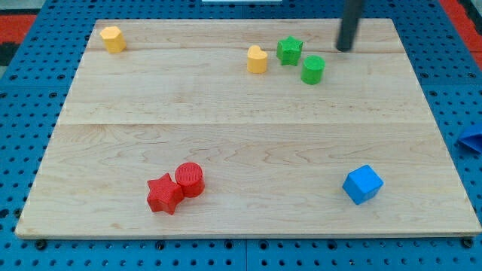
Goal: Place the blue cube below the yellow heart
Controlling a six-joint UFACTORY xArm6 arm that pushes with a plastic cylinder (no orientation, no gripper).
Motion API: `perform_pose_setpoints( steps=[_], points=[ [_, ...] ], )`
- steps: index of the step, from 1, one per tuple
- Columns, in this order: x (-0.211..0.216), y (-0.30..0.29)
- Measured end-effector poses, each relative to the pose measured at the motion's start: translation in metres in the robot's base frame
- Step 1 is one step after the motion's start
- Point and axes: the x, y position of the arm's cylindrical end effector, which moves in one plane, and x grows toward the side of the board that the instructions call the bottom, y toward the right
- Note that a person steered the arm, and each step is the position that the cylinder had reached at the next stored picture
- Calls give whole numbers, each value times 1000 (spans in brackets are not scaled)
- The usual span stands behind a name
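Pale wood desk point(248, 143) sits on a blue pegboard, w/ red showing at the view's top corners. No fingers on this rig, so nothing to open or close; just a dark rod, and my tip point(344, 49) rests near the view's top right, close beside the green cylinder point(313, 69) and green star point(289, 50), touching neither.

The yellow heart point(257, 59) lies just left of the star, top centre. The blue cube point(362, 184) is well apart from it, low on the view's right, near the desk's bottom edge. Also 1 yellow hexagon-ish block point(113, 38) at top left, plus a red star point(165, 193) touching a red cylinder point(190, 179) at bottom left.

Step in hand, by my read: approach, cube not yet contacted. Next move probably needs the tip to travel down past the cube's right-bottom side, then push it up and leftward to stop under the heart, w/o nudging the 2 green blocks.
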Motion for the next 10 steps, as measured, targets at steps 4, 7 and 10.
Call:
perform_pose_setpoints(
  steps=[4,7,10],
  points=[
    [146,26],
    [207,-116],
    [176,-120]
  ],
)
